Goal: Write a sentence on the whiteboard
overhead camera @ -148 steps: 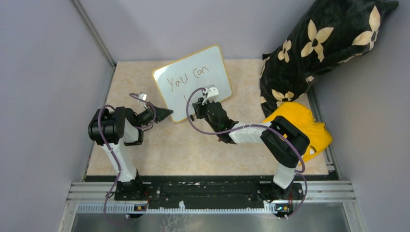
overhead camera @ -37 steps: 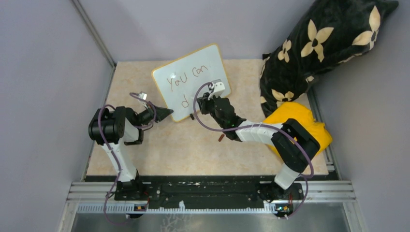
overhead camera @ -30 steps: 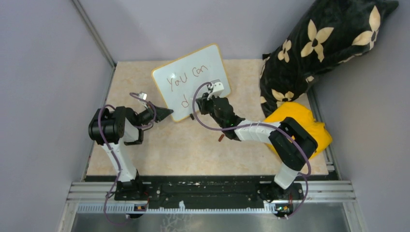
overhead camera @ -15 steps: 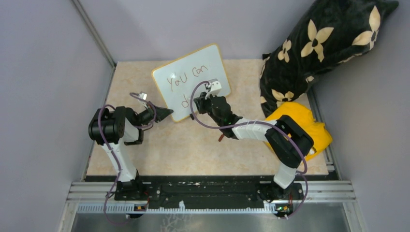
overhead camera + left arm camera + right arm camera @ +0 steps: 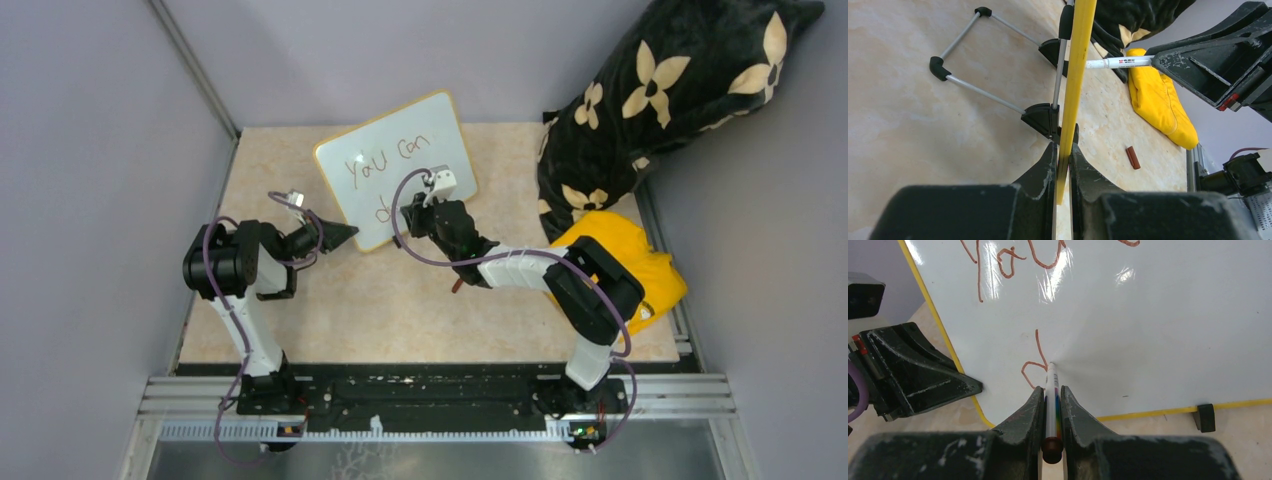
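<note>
Writing is in progress on the second line. My right end effector is clamped on the marker, with the barrel pinched between both fingers and its butt end toward the wrist. This sets the tip squarely against the whiteboard. The tip touches the surface just right of a completed "d".

The sentence reads "you can" on the upper line, with that "d" beneath. I judge the task roughly half done.

My left end effector is closed on the board's yellow frame low on its left edge. The board stands tilted on a wire stand with black feet at the far middle of the worktop. Marker pressure would probably tip or swing it, and this grip is there to brace it.

A small brown cap lies on the worktop near my right arm, apart from the board.

Risk noted: excess tip pressure could shift the board within my left grip and distort the letters.
</note>
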### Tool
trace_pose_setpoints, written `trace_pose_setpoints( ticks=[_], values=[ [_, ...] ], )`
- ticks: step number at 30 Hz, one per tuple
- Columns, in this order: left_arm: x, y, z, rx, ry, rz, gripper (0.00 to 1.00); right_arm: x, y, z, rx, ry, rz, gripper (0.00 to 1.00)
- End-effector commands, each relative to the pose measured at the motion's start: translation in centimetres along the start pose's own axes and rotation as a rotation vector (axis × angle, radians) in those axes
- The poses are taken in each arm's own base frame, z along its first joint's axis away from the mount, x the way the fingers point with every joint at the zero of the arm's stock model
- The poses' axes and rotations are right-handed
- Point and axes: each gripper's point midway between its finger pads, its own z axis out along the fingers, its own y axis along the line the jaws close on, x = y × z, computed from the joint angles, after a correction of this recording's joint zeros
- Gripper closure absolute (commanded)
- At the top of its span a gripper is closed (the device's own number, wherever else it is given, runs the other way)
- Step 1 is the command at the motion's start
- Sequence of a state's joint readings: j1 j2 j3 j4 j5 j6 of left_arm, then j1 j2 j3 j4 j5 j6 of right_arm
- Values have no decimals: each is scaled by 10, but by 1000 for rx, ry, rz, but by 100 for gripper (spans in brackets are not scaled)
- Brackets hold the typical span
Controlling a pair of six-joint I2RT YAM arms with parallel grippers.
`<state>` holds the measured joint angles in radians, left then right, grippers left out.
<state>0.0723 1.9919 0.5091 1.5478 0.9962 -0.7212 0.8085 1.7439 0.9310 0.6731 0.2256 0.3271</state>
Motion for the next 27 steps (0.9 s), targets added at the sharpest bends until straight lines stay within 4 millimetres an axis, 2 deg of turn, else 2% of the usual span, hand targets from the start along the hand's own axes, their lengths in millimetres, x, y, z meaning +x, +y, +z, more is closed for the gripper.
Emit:
trace_pose_setpoints(
  ticks=[1, 15, 27],
  values=[
    [-6, -12, 3, 59, -14, 54, 100, -7, -4, -1, 19, -27, 14, 100],
    [-6, -12, 4, 59, -13, 55, 100, 0, -16, -11, 55, -18, 2, 100],
    [-5, -12, 4, 59, -10, 54, 100, -21, -23, -7, 89, -62, -8, 100]
  ],
)
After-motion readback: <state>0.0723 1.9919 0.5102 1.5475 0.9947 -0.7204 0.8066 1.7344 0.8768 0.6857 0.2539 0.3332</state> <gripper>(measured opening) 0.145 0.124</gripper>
